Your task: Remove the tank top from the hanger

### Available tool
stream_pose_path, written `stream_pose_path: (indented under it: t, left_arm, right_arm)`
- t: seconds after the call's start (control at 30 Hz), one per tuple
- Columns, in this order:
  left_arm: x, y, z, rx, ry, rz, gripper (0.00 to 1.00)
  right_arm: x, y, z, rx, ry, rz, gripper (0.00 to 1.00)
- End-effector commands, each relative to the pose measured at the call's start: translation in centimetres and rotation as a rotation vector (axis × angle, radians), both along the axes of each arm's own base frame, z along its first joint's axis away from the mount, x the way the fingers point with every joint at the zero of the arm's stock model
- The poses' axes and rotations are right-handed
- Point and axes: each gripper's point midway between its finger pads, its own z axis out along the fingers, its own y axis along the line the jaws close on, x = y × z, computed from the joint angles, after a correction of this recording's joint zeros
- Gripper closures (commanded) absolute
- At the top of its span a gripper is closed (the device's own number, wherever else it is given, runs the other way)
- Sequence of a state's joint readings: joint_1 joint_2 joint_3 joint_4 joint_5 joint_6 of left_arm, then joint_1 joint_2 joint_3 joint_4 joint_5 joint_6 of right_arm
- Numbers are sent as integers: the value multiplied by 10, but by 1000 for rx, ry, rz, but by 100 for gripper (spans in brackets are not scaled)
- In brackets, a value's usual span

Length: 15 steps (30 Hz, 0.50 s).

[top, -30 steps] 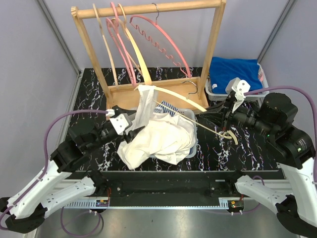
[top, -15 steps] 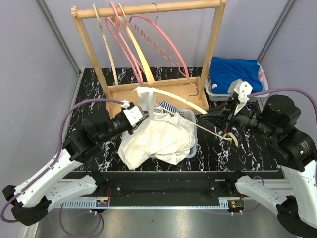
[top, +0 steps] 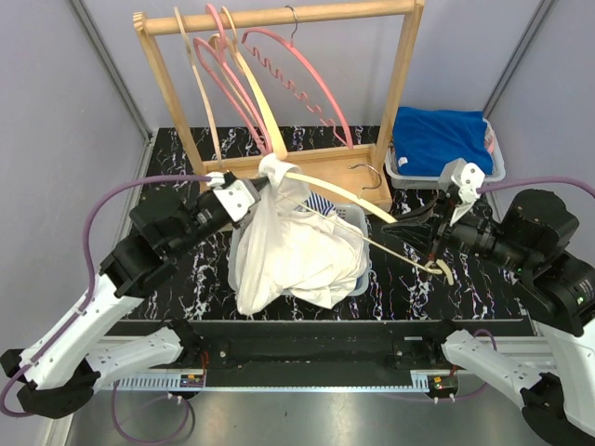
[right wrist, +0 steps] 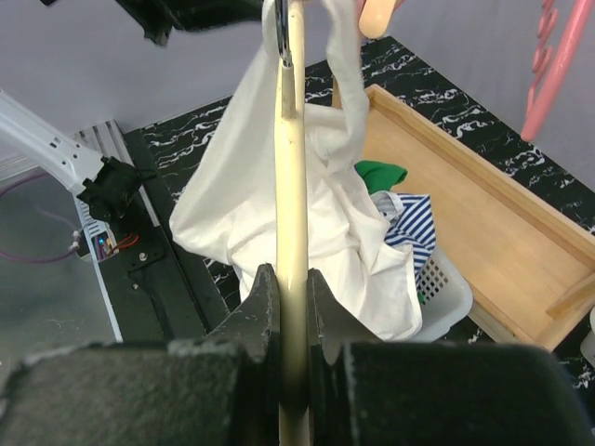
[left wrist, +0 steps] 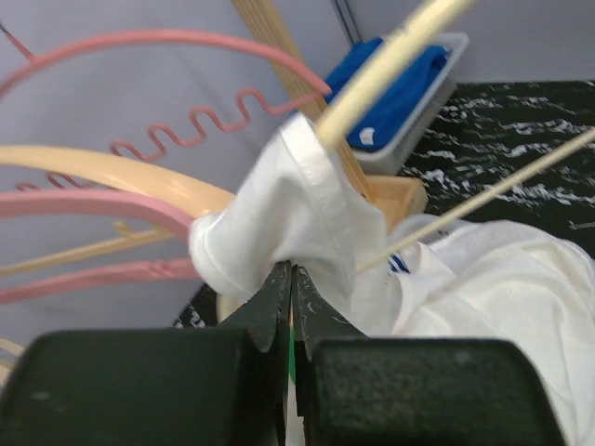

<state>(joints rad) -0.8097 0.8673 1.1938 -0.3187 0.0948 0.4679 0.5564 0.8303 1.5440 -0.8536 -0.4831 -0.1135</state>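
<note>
The white tank top (top: 288, 251) hangs bunched from one arm of a cream hanger (top: 339, 190), draping over the basket below. My left gripper (top: 256, 190) is shut on the gathered strap at the top of the tank top (left wrist: 297, 204), next to the hanger's arm (left wrist: 390, 65); its jaws (left wrist: 291, 279) pinch the cloth. My right gripper (top: 437, 260) is shut on the hanger's middle. In the right wrist view the hanger (right wrist: 290, 214) runs straight out from between the jaws (right wrist: 290, 288), with the tank top (right wrist: 242, 204) hanging at its far tip.
A wooden rack (top: 400, 84) stands at the back with pink and cream hangers (top: 297, 79) on its bar. A white basket (top: 358, 218) holding striped clothing (top: 321, 203) sits under the tank top. A bin of blue cloth (top: 442, 139) stands at the back right.
My left gripper has moved up and towards the rack, shut on the tank top's strap and lifted the cloth with it. The right gripper has drawn the hanger slightly right and nearer.
</note>
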Motion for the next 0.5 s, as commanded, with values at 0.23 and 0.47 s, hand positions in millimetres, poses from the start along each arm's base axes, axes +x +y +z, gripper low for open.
stream_pose_path:
  t: [0.23, 0.47]
  left_arm:
    - [27, 39, 82, -66, -257, 205, 100]
    - [52, 33, 83, -55, -234, 246, 100]
  right_arm:
    - [-24, -33, 13, 21, -40, -99, 100]
    - [-53, -46, 5, 25, 15, -85, 100]
